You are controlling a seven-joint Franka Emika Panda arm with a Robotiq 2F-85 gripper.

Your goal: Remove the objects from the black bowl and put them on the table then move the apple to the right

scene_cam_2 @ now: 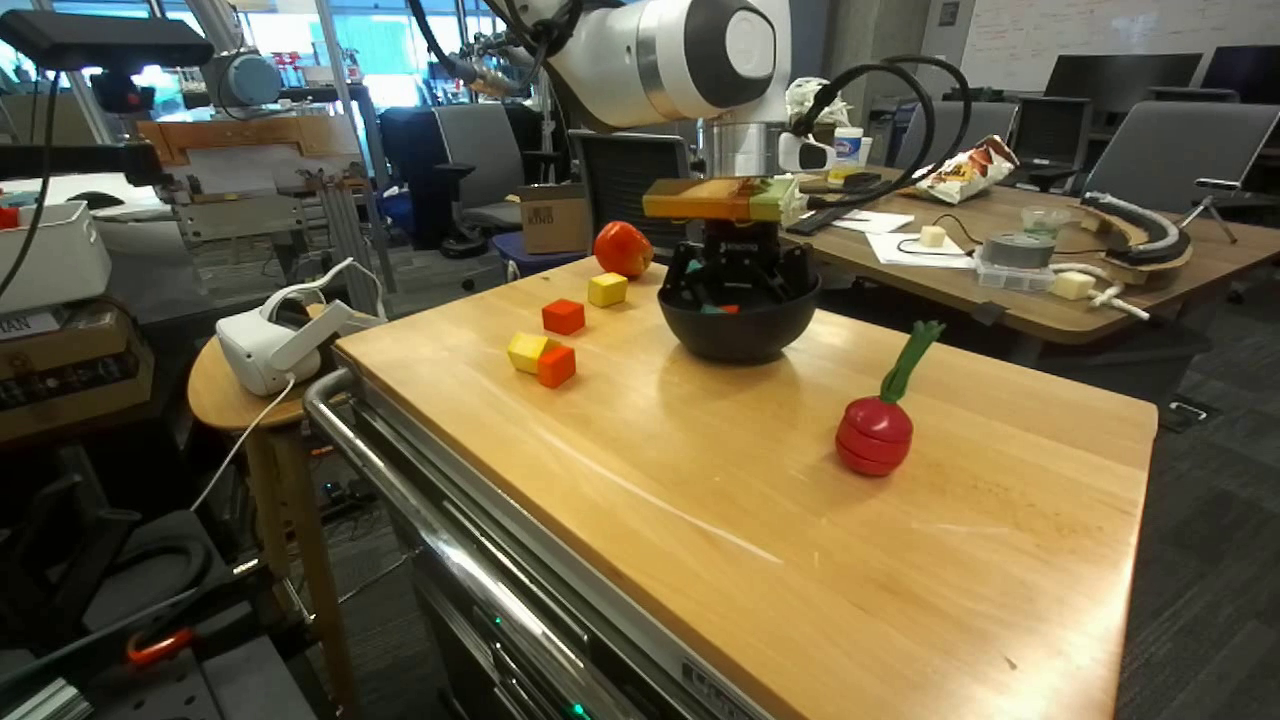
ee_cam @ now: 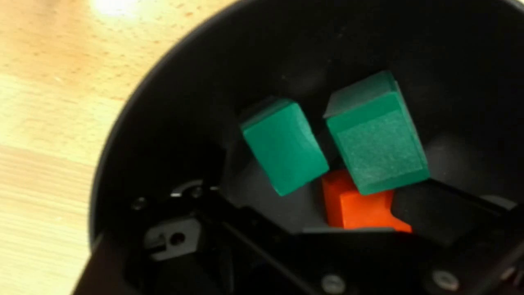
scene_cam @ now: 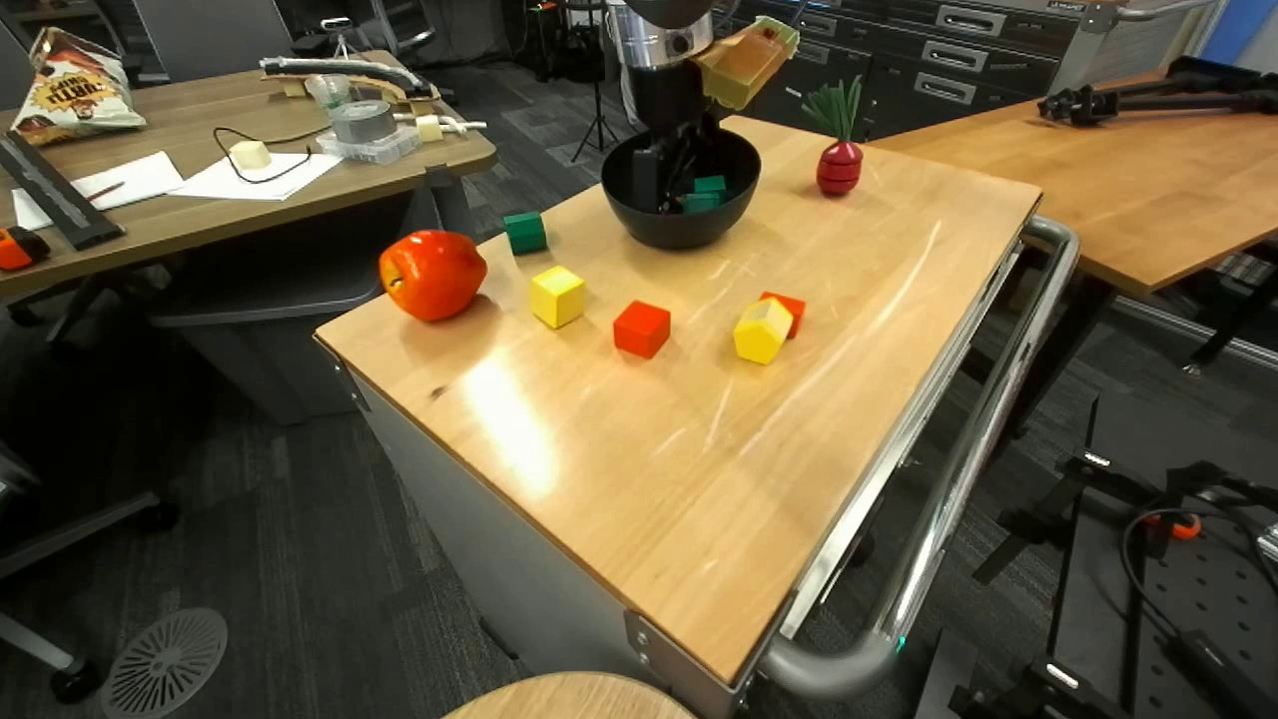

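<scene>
Inside the black bowl (scene_cam: 671,232): end effector (scene_cam_2: 738,288) down among the contents, fingers spread wide, nothing gripped as far as I can see. Wrist view gives a green block (ee_cam: 286,147), a second green block (ee_cam: 380,143) and an orange-red block (ee_cam: 356,209), the last partly hidden by the second green one and by the end effector. Whether one rests on the other: cannot tell.

Risks, my judgement:

1. Closing here may catch the orange-red block off-centre, or pinch a green corner along with it. Cause: crowding, poor sight. Piece could then twist free on the lift.

2. A finger pressed on the sloping wall could slide or tip the bowl. Cause: little room beside the blocks.

3. Low exit: load snags the rim and falls back.

4. Careless release on the bench (scene_cam: 639,449) could knock the yellow block (scene_cam: 762,332) or topple the radish (scene_cam: 839,168), which stands on a narrow base.

5. Apple (scene_cam: 432,275) sits near the bench edge; round and bulky, it could roll off if a finger nudges it. Whose "right" is meant: unstated.
</scene>
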